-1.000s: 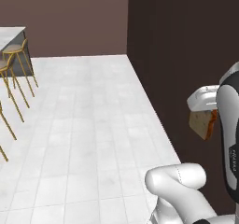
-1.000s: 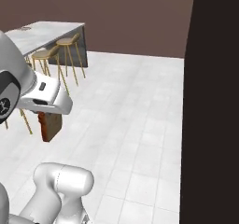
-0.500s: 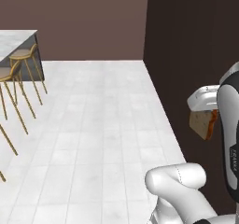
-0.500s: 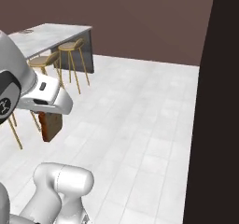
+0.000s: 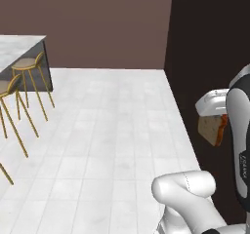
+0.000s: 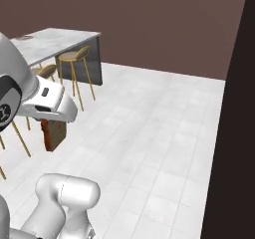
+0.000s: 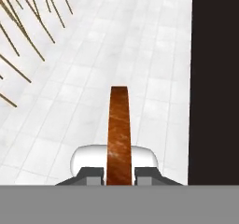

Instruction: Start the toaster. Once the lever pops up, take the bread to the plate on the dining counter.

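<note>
Hand: hand [image 7: 119, 174] clamped on the bread, one finger tip on each flat face, seen plainly in the hand view.
Bread: bread [image 7: 119, 134] held on edge, the brown crust edge facing the hand camera; it hangs below the hand in both base views [image 5: 213, 128] [image 6: 53, 133], up in the air over the floor.
Floor: pale tiled floor [image 5: 107, 145] beneath the bread, touching nothing of it.
Surface: marble-topped surface [image 6: 55, 41] with a dark end panel stands well apart from the bread, clear of the brown wall [image 6: 149, 24]; in the left base view its corner sits at the left edge [image 5: 19, 48].
Small item on surface: something small and round near the far end [image 6: 25, 37], too small to tell.
Stools: yellow-framed stools [image 6: 74, 59] line the near side of the surface; their thin legs cross the top left of the hand view [image 7: 28, 27].
Dark panel: tall, near-black upright face [image 5: 210, 38] to the robot's right, near the bread, not touching.
</note>
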